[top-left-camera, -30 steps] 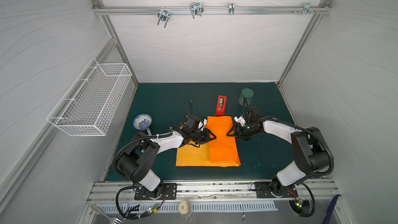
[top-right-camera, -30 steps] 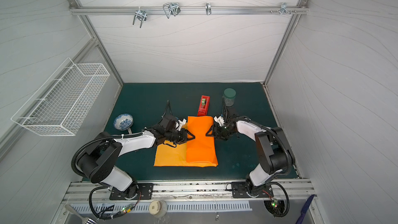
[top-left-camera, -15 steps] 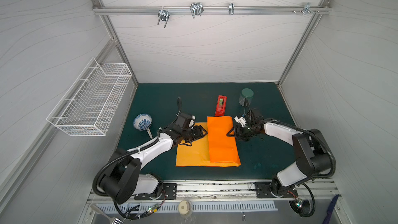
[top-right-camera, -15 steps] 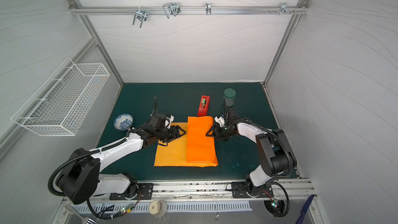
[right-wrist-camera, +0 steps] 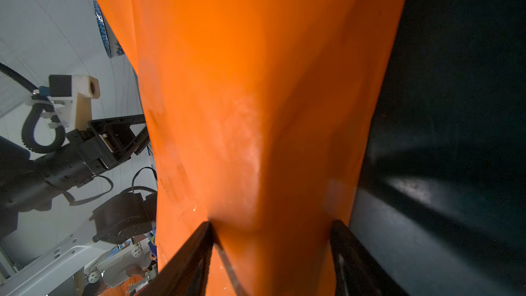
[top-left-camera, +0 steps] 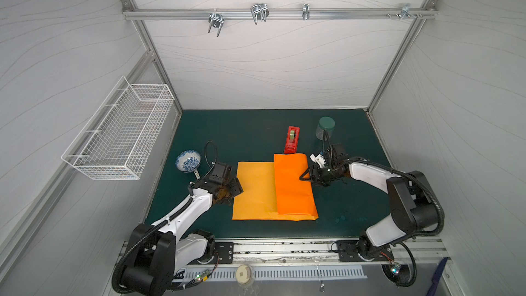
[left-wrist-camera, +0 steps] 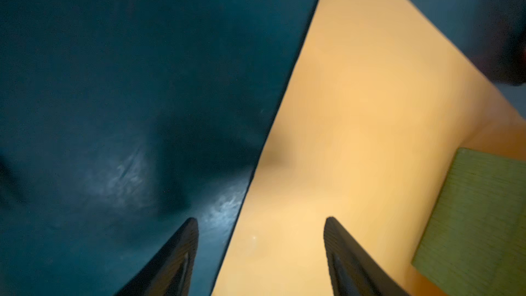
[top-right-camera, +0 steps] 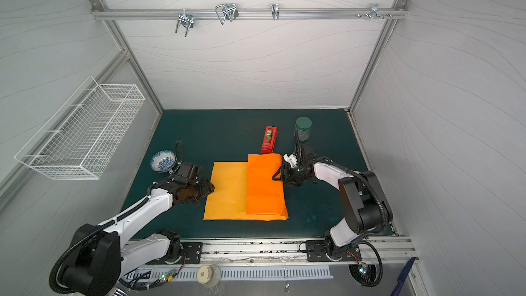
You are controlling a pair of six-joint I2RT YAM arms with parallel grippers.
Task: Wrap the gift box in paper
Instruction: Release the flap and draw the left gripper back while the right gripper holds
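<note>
The paper lies flat on the green mat, its right part folded over as a brighter orange flap. The gift box sits on the paper under that flap, and only the left wrist view shows a bit of it. At the paper's left edge the left gripper hangs with its jaws spread and empty. The right gripper straddles the paper's right fold, but I cannot tell whether it pinches. A tape dispenser stands just past the paper's far edge.
</note>
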